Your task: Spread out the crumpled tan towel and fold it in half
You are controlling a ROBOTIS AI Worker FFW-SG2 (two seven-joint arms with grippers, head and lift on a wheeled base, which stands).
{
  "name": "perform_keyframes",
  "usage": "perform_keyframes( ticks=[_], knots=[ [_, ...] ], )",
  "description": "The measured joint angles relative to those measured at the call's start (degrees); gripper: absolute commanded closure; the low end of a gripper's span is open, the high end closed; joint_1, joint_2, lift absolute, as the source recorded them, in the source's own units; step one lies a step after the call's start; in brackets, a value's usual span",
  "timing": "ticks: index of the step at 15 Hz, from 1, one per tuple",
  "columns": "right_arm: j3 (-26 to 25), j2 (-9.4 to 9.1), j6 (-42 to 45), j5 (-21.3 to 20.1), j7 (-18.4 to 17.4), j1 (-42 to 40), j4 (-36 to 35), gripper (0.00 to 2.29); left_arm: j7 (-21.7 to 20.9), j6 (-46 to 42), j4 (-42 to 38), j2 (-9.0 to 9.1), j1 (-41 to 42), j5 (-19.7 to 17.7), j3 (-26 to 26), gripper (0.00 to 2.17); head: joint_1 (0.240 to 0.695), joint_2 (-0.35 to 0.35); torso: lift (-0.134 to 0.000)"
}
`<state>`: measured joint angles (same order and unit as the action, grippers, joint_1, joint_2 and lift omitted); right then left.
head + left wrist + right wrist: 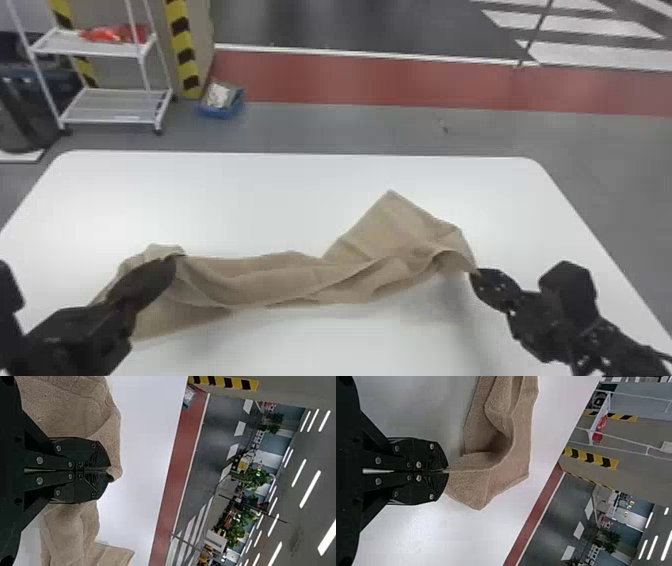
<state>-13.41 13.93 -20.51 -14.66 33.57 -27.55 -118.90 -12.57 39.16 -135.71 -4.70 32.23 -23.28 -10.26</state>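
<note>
Head view. One towel (280, 277), tan, creased, strung left to right across the near part of the table (250, 200), white, round-cornered. A flap at its right part points to the far side; its left end spreads toward the near side. One left gripper (172, 260), black, at the near left, closed on the towel's left part. One right gripper (474, 274), black, at the near right, closed on the towel's right tip. Beyond the table, far left: one rack (100, 47), white, two shelves visible, red item (117, 34) on the upper; one striped post (182, 50), yellow and black; one box (220, 107), blue, on the floor. Farther off, one red strip (375, 80) of floor.

Left wrist view. Left gripper (110, 471), two flat fingers together, towel pinched at the tips; cloth bunched on both sides of them.

Right wrist view. Right gripper (447, 471), two flat fingers together, a thin edge of towel between the tips; from there the cloth opens into a curved fold, with a flat flap beside it.
</note>
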Motion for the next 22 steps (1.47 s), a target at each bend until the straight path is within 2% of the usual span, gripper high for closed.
perform_keyframes(
  ticks=[2,3,4,5,6,7,8,9,10,14,18,22],
  knots=[
    [-4.01,1.18,1.63,-0.66,9.49,-0.89,-2.16,1.57,-2.56,0.00,0.00,-0.09,0.61,0.81,-0.10,1.43,0.695,-0.153,-0.124],
    [-6.17,2.23,3.69,-1.91,15.63,-1.31,-2.80,1.57,-4.49,0.00,0.01,-0.12,1.23,2.02,-0.11,1.43,0.695,-0.169,-0.124],
    [-7.81,3.22,5.90,-3.33,19.07,-1.80,-3.04,1.57,-6.22,-0.02,0.04,-0.13,1.88,3.47,-0.04,1.43,0.695,-0.180,-0.124],
    [-9.31,4.48,7.61,-5.27,20.64,-2.44,-3.09,1.57,-7.69,-0.09,0.11,-0.14,2.69,5.30,0.14,1.43,0.695,-0.196,-0.124],
    [-10.47,5.64,8.31,-7.18,20.92,-2.94,-2.82,1.57,-8.17,-0.19,0.24,-0.14,3.46,6.67,0.33,1.43,0.695,-0.217,-0.124],
    [-11.50,6.52,8.50,-8.70,20.91,-3.15,-2.14,1.58,-8.18,-0.56,0.49,-0.13,4.08,7.28,0.38,1.32,0.695,-0.240,-0.124],
    [-12.45,7.13,8.49,-9.83,20.84,-3.09,-1.16,1.58,-7.74,-1.10,0.71,-0.11,4.53,7.37,0.21,0.91,0.695,-0.276,-0.124],
    [-13.25,7.49,8.39,-10.66,20.67,-2.81,-0.10,1.57,-7.30,-1.44,0.75,-0.08,4.81,7.19,-0.22,0.16,0.695,-0.290,-0.124],
    [-14.20,7.76,8.24,-11.46,20.45,-2.24,1.38,1.57,-6.92,-1.65,0.71,-0.05,5.10,6.78,-0.94,0.00,0.695,-0.304,-0.124],
    [-18.11,8.48,7.81,-11.77,20.03,0.23,6.85,1.57,-4.18,-1.76,0.25,0.11,5.76,6.31,-2.82,0.02,0.695,-0.350,-0.124],
    [-20.74,8.67,8.29,-11.05,19.95,0.56,8.52,1.57,-3.98,-1.71,0.73,0.06,5.58,7.15,-2.96,0.04,0.695,-0.350,-0.124],
    [-21.33,8.09,8.74,-10.49,19.84,0.57,8.62,1.57,-12.70,-1.02,-2.51,-0.07,5.39,7.30,-2.42,0.15,0.695,-0.350,-0.124]
  ],
)
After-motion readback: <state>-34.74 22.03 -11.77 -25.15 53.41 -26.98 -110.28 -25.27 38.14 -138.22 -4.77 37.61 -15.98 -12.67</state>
